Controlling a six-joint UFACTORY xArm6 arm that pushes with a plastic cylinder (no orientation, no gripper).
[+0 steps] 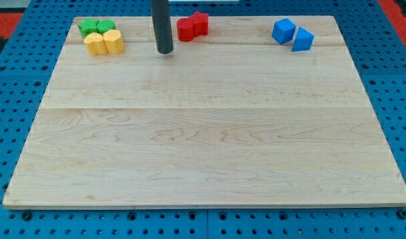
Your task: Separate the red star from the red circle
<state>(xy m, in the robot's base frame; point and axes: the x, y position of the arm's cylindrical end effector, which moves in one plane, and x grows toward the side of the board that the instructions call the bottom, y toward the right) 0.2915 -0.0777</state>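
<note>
The red circle [186, 30] and the red star [200, 23] sit touching each other near the view's top, just left of centre, the star on the right and slightly higher. My tip [164, 50] rests on the board a little to the left of and below the red circle, with a small gap between them.
Two green blocks [97, 27] and two yellow blocks [104, 42] are clustered at the view's top left. Two blue blocks [292, 34] sit at the top right. The wooden board [203, 146] lies on a blue pegboard.
</note>
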